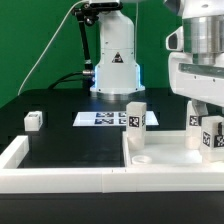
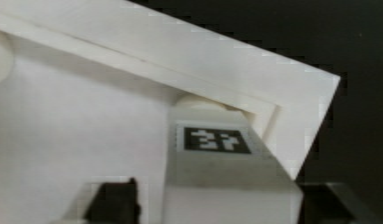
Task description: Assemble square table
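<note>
Currently the white table top (image 1: 172, 155) is lying flat on the dark worktop (image 1: 60, 140) toward the exterior view's right. Its raised rim is facing up like a shallow tray, and it is sitting close against the long white border wall (image 1: 70, 178).

Inside that tray a tagged leg (image 1: 211, 135) is standing upright beneath the tool (image 1: 208, 108). The wrist view is showing this leg (image 2: 220, 150) seated in a corner of the table top (image 2: 81, 130), right where two rim walls are meeting, with its black-and-white tag facing the camera. The tool (image 2: 214, 205) is straddling it, one of its fingers (image 2: 113, 200) on each side. The jaws are closed on the leg, clamped rather than half parted.

A second leg (image 1: 195, 122) is standing just beside the first and appears to be within the rim too. A third leg (image 1: 136, 115) is standing upright at the top's far corner on the exterior view's left. A fourth leg (image 1: 33, 120) is lying outside the tray on the worktop, well apart on the exterior view's left.

Counting up: one table top, four legs, and one marker board (image 1: 100, 118), which is lying flat between the fourth leg and the third, in front of the arm's base (image 1: 115, 70).
</note>
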`<move>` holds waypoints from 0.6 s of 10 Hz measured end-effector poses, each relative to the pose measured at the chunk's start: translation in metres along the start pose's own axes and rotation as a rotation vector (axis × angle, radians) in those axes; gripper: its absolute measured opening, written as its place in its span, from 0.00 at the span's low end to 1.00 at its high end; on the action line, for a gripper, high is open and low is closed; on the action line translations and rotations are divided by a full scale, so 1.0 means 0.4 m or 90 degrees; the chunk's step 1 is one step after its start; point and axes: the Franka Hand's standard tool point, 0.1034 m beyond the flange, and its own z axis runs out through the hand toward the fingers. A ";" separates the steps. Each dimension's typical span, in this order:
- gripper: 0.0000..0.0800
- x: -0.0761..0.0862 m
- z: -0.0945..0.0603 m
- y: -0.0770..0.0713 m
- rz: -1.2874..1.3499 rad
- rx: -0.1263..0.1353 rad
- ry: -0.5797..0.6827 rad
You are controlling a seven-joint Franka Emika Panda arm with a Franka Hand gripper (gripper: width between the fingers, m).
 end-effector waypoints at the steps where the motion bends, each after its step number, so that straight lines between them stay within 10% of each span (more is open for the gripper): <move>1: 0.69 -0.001 0.000 0.000 -0.023 0.000 0.000; 6: 0.81 -0.010 0.001 -0.002 -0.357 -0.001 0.002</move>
